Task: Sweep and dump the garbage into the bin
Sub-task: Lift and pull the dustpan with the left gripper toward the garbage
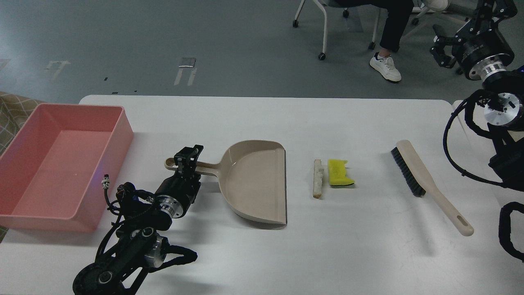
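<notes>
Your left gripper (187,160) sits right over the handle of the beige dustpan (256,182), near the handle's ringed end. From this view its fingers are dark and bunched, so you cannot tell whether they are clamped on the handle or merely around it. Judge that before lifting: a pan held near the end of its handle will likely droop at the mouth, so settle the grip squarely across the handle and keep the pan's straight front lip flat on the table (262,254).

That lip faces the garbage, which lies just beyond it to the right: the whitish crusty strip (317,178) first, then the yellow sponge piece (339,173) just beside it. Both rest on the table, apart from the pan.

Farther right lies the brush (425,184), bristles toward the scraps, untouched. Your right gripper (443,51) hangs high off the far right corner, well apart from it; its fingers appear spread and empty.

The bin (125,135) waits at your left, its near wall close behind your left arm. Mind that elbow when you swing the loaded pan over the rim.
</notes>
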Controlling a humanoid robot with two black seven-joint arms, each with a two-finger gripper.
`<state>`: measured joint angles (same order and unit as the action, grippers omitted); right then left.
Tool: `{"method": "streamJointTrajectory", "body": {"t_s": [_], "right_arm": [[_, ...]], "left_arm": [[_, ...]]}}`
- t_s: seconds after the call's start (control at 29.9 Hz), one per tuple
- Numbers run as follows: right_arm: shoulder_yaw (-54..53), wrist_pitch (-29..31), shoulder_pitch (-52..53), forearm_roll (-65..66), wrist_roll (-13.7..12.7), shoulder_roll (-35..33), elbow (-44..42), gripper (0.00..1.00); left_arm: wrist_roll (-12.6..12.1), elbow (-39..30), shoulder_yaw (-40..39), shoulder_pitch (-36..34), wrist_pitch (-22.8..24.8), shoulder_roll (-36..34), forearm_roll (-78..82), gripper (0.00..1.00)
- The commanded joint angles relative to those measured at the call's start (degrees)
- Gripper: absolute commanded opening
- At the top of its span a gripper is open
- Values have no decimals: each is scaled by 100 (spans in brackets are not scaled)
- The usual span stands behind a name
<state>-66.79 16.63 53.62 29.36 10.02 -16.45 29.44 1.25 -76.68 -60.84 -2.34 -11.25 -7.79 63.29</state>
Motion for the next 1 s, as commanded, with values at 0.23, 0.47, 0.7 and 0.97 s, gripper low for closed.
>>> {"method": "streamJointTrajectory", "body": {"t_s": [0.23, 0.47, 0.7, 0.97], "right_arm": [[-1, 7, 8, 0, 0, -17, -8, 100], [-1, 7, -1, 0, 0, 10, 0, 100], [-1, -2, -1, 0, 0, 27, -8, 100], [-1, -2, -1, 0, 0, 27, -8, 100]], "left_arm": [[-11, 21, -7, -3, 0, 6, -1, 49], [-55, 21, -25, -3, 0, 6, -10, 45], [-90, 21, -25, -3, 0, 23, -10, 44], [-72, 30, 28, -3, -97, 58, -1, 44]]}}
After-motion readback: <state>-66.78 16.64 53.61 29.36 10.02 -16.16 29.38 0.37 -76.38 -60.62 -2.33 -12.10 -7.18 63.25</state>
